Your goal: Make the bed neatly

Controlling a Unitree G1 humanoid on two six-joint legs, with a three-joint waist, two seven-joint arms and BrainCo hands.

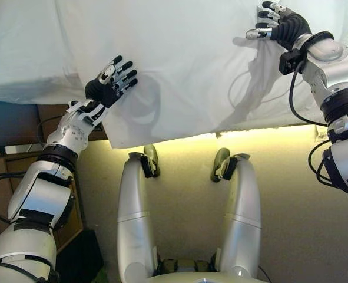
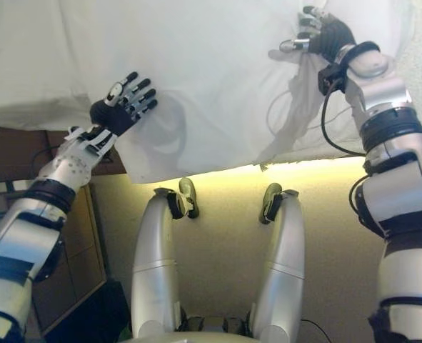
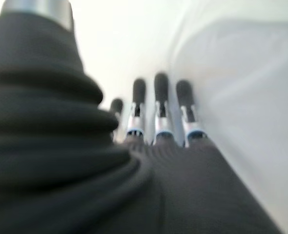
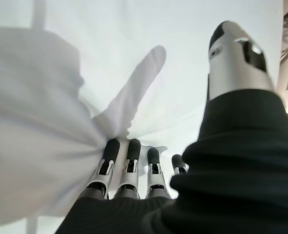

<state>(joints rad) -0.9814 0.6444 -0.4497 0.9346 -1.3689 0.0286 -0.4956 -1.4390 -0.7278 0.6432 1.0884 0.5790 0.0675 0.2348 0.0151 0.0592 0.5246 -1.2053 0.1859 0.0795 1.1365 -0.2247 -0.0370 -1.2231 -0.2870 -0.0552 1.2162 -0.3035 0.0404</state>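
Observation:
A white sheet (image 1: 185, 71) covers the bed across the top of both eye views, and its front edge hangs down in front of me. My left hand (image 1: 110, 81) lies flat on the sheet near its lower left corner, open with straight fingers (image 3: 162, 105). My right hand (image 1: 278, 23) rests on the sheet at the far right. Its fingers (image 4: 129, 158) are straight and push into a bunched fold of cloth (image 4: 41, 146), with the thumb held apart. Creases run down from that hand to the sheet's edge.
A brown wooden piece of furniture (image 1: 56, 121) and a blue surface (image 1: 6, 124) show under the sheet at the left. Beige floor (image 1: 185, 200) lies below the bed's front edge, lit yellow along the base.

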